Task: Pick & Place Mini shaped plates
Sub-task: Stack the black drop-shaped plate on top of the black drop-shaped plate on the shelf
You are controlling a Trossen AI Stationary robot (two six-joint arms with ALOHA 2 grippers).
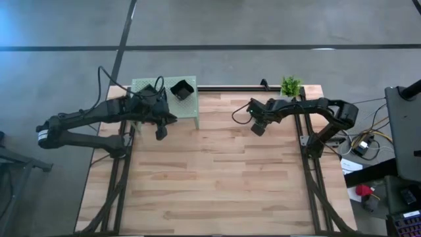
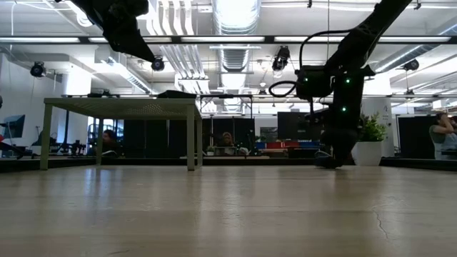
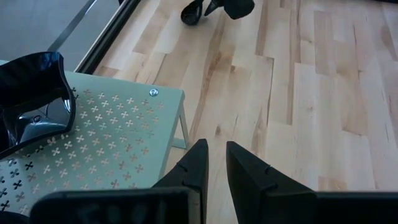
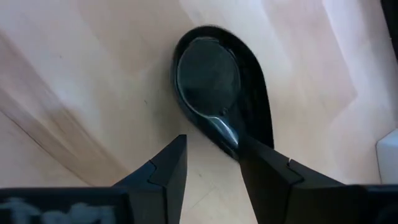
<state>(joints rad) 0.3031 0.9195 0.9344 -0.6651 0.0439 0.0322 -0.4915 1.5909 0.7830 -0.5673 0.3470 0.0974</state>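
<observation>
A black teardrop-shaped mini plate (image 4: pixel 214 81) lies flat on the wooden table, right of centre near the far edge. My right gripper (image 4: pixel 212 146) hangs open just above it, pointing steeply down, with the plate's narrow end (image 4: pixel 229 138) between its fingers and close to one of them. In the low view the right gripper (image 2: pixel 332 158) is almost down at the tabletop. A black square mini plate (image 3: pixel 34 99) rests on top of the green stand (image 3: pixel 118 143) at the far left. My left gripper (image 3: pixel 214 154) hovers beside the stand's near right corner, its fingers a narrow gap apart and holding nothing. My right gripper comes at the teardrop plate from above, with its fingers across the narrow end (image 4: pixel 231 143). One finger (image 4: pixel 264 171) overlaps that end in the wrist view. Whether it touches the plate, I cannot tell. The plate lies flat on the table.
A small green potted plant (image 1: pixel 290 85) stands at the far edge, just behind the right arm. The green stand (image 1: pixel 164 100) takes up the far left corner. Bare wood (image 1: pixel 217 184) stretches across the middle and near part of the table.
</observation>
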